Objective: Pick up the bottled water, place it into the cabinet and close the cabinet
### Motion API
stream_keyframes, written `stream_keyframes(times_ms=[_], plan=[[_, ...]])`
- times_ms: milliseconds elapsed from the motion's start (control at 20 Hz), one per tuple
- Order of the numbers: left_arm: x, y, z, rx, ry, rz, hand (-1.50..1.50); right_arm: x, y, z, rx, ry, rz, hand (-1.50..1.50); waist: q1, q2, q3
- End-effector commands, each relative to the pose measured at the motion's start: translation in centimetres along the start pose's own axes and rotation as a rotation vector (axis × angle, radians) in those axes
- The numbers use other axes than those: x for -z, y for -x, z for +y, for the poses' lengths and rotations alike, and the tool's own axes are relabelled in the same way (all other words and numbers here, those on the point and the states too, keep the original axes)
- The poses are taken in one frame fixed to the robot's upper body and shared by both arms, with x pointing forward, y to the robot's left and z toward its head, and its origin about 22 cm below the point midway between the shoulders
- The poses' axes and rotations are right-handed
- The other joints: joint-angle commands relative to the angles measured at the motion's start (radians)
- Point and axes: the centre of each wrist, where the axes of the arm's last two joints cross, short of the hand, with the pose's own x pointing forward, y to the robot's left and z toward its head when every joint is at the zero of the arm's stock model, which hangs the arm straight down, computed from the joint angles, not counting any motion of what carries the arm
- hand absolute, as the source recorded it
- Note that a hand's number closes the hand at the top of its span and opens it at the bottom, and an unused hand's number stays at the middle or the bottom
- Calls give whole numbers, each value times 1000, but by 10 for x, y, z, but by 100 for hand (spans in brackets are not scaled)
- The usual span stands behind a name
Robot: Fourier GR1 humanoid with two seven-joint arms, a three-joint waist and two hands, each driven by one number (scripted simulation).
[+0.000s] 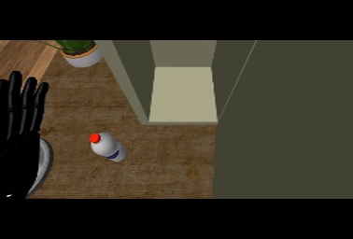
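Note:
The water bottle [108, 146], white with a red cap and a blue band, stands on the wooden counter [158, 163] at the lower left of centre. Behind it the olive cabinet [183, 93] is open, showing a pale shelf inside, and its door [283, 121] swings out toward me at the right. My left hand [21, 116] shows at the left edge, open with fingers straight up, well apart from the bottle. My right hand shows nowhere.
A potted plant in a white pot [81, 55] stands at the back left, beside the cabinet's left wall. The open door fills the right side of the view.

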Motion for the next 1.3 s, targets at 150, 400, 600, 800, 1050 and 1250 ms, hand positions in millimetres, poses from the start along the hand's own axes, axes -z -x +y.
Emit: stream_keyframes(times_ms=[150, 400, 600, 800, 1050, 1250], plan=[[-17, -9, -16, 173, -304, 0, -150, -26, -18, 1, -6, -65, -15, -150, -8, 29, 4], [-20, -7, -18, 45, -645, 163, -150, -27, -20, 28, 163, -245, 64, -150, 3, 32, 2], [-34, -38, -45, 31, -688, 171, -150, -44, -42, 44, 186, -266, 70, -150, -1, 30, 4], [-40, -56, -67, 41, -715, 154, -150, -66, -80, 41, 184, -265, 78, -150, -13, 29, 5], [-49, -78, -87, 29, -707, 163, -150, -60, -73, 64, 185, -259, 75, -150, 0, 31, 5], [-60, -90, -79, 62, -718, 190, -150, -63, -96, 61, 199, -259, 86, -150, 9, 30, 4]])
